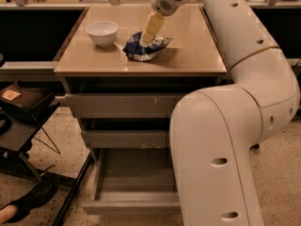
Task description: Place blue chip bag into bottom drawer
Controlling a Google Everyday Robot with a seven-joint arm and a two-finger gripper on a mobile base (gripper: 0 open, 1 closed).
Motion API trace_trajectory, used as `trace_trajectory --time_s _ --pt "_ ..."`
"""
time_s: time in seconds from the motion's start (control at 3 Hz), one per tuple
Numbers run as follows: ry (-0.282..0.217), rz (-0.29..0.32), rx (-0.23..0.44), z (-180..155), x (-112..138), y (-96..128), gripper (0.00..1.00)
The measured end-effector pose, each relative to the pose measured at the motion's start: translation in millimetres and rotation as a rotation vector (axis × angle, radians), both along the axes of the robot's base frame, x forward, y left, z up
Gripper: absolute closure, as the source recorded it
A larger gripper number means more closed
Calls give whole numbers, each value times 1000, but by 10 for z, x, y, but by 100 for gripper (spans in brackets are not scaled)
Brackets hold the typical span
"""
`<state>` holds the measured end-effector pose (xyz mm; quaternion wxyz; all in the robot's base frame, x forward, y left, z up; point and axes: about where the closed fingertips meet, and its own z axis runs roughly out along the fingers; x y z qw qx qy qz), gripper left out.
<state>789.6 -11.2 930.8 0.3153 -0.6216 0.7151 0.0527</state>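
The claw (146, 41) reaches down from the top centre of the frame and its cream tip meets the upper left part of the blue chip bag (157, 47); whether it is spread or pinching the foil I cannot tell. The bag lies crumpled on the tan counter (193, 55), near the middle, just right of the white bowl (102, 32) and apart from it. The robot's pale arm (244, 107) fills the right side of the frame and covers the right ends of the drawers. Below the counter, the two upper drawers (117, 106) are pushed in, and the bottom drawer (131, 182), at lower centre, is pulled out with its grey tray bare.
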Motion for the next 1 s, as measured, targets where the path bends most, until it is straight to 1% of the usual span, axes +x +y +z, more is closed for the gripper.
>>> trace_trajectory --time_s 0.33,0.67,1.0 --pt "34 6 -3 -187 42 63 0" --pt "126 9 -14 -668 110 155 0" --pt "126 9 -14 -668 110 155 2"
